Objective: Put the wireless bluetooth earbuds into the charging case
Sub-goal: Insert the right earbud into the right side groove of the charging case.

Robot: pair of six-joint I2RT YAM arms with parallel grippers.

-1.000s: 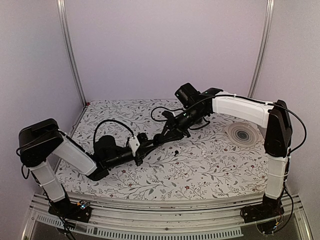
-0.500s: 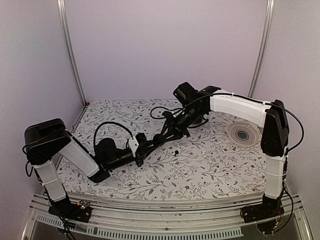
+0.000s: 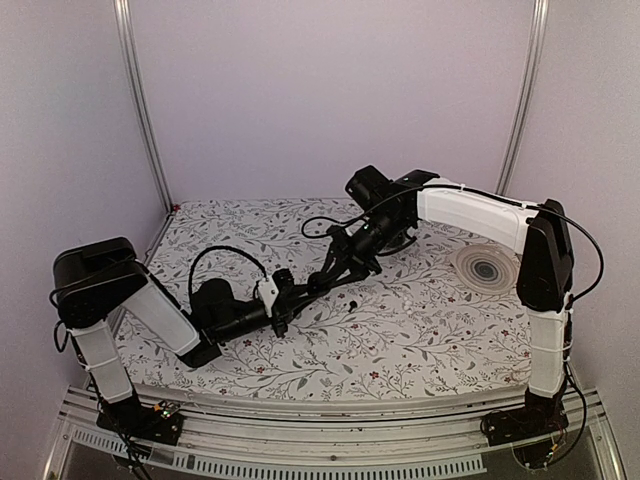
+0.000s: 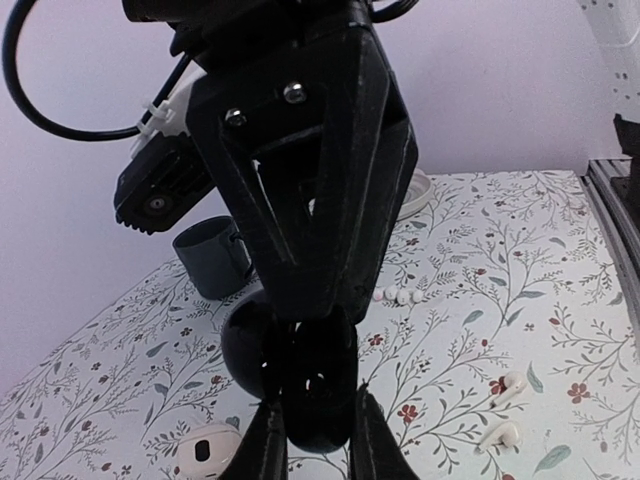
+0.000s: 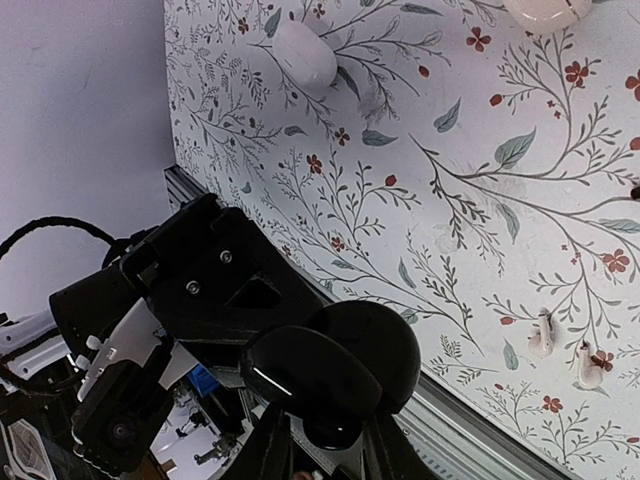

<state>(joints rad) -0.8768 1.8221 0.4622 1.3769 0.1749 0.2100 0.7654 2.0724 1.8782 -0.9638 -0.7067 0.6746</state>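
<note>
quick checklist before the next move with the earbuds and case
1. charging case clamped in left gripper: ok
2. Case lid open, two lobes showing: ok
3. right gripper tips at the case: ok
4. black earbud between the right gripper's fingers: cannot tell, hidden
5. Any earbud seated in the case: cannot tell
6. white earbuds lying apart from the case on the table: ok

Lilac walls, floral-patterned table.
</note>
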